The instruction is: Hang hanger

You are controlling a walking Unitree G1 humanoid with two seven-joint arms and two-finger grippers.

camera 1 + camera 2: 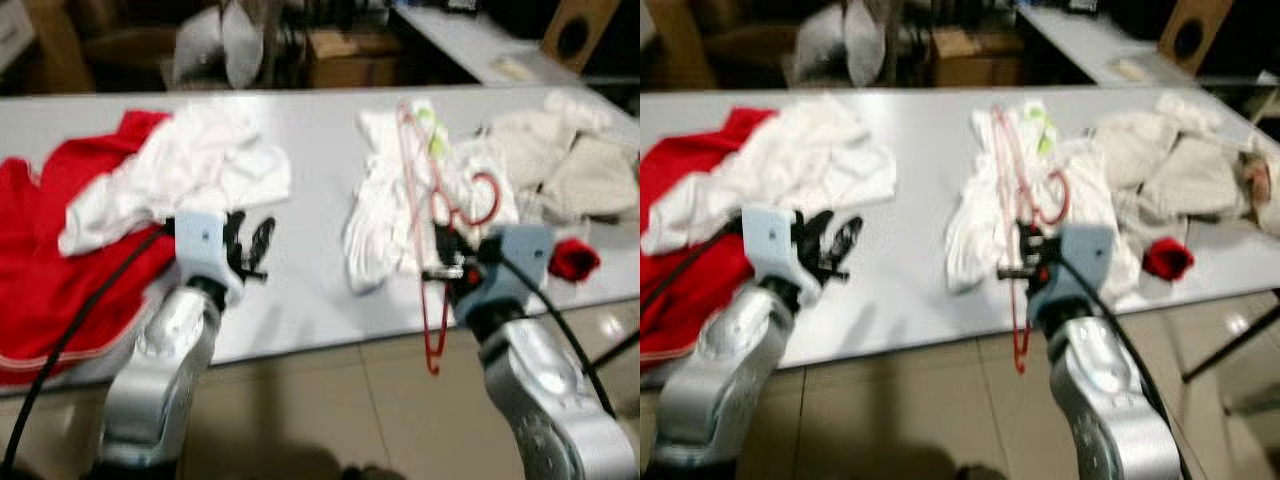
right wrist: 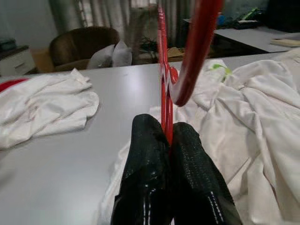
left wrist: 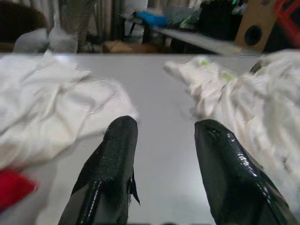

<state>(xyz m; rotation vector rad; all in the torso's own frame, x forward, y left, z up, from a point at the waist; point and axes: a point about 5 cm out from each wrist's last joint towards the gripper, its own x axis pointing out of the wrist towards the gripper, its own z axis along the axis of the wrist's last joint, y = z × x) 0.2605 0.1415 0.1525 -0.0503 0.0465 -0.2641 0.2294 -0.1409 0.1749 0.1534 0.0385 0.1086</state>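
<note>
Right gripper (image 1: 447, 262) clamped on hanger (image 1: 428, 300) | left gripper (image 1: 246, 245) spread, idle | lift slowly; keep hook (image 1: 485, 200) off shirt (image 1: 385, 215)

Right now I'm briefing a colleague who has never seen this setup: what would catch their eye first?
Probably the red hanger, pinched in the right tool and held over a rumpled white garment at the middle of the long grey table. Next, the bright red cloth on the table's left end, partly under another white garment. The left tool is open over bare tabletop between the two white piles.
</note>
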